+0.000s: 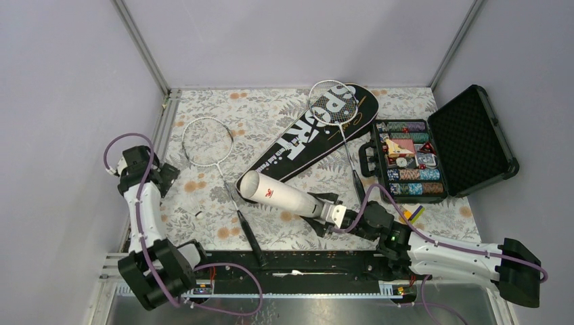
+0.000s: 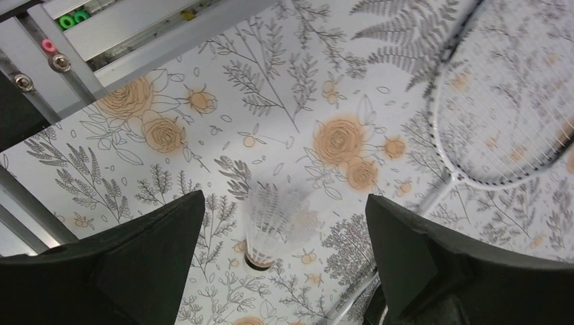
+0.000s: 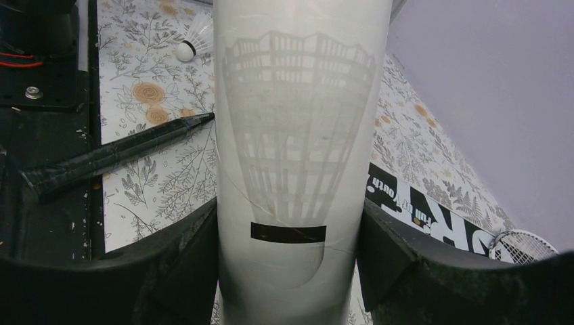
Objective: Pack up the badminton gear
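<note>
My right gripper (image 1: 332,215) (image 3: 288,210) is shut on the closed end of the white cardboard tube (image 1: 281,194) (image 3: 301,101). The tube's open mouth points up-left. My left gripper (image 1: 166,177) (image 2: 284,203) is open and empty above the small white shuttlecock (image 2: 271,227), which sits on the cloth between the jaws, untouched. The shuttlecock also shows in the top view (image 1: 198,214) and the right wrist view (image 3: 193,40). One racket (image 1: 207,141) lies at the left, its black handle (image 3: 122,152) near the front rail. The other racket (image 1: 333,105) lies across the black SPORT bag (image 1: 308,135).
An open black hard case with poker chips (image 1: 433,145) stands at the right. The table has a floral cloth (image 1: 271,108), a metal rail along its left edge (image 2: 128,40) and a black rail at the front (image 1: 298,261). Grey walls close in the sides.
</note>
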You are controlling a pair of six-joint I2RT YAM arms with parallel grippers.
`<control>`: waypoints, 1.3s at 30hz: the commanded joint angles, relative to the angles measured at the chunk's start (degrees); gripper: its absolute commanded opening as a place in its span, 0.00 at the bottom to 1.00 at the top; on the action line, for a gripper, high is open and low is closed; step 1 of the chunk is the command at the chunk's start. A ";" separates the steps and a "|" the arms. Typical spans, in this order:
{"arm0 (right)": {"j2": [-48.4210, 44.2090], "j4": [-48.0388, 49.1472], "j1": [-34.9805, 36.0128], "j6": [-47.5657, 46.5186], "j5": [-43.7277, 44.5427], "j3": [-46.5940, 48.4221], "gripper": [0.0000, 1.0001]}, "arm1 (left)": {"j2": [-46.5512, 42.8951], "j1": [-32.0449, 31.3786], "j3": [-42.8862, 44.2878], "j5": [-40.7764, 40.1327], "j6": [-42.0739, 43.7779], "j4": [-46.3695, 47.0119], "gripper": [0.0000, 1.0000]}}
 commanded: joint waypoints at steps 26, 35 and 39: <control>-4.42 2.88 -0.04 0.45 -2.81 0.56 0.42 | 8.27 3.88 -3.49 5.00 -10.79 0.72 0.81; -3.90 1.50 0.04 0.11 -3.47 2.29 0.42 | 14.89 4.43 -1.84 2.84 -17.26 -6.43 0.74; -4.43 0.89 -0.01 0.41 -3.66 2.12 0.42 | 14.21 4.78 -3.52 6.09 -18.69 -5.33 0.51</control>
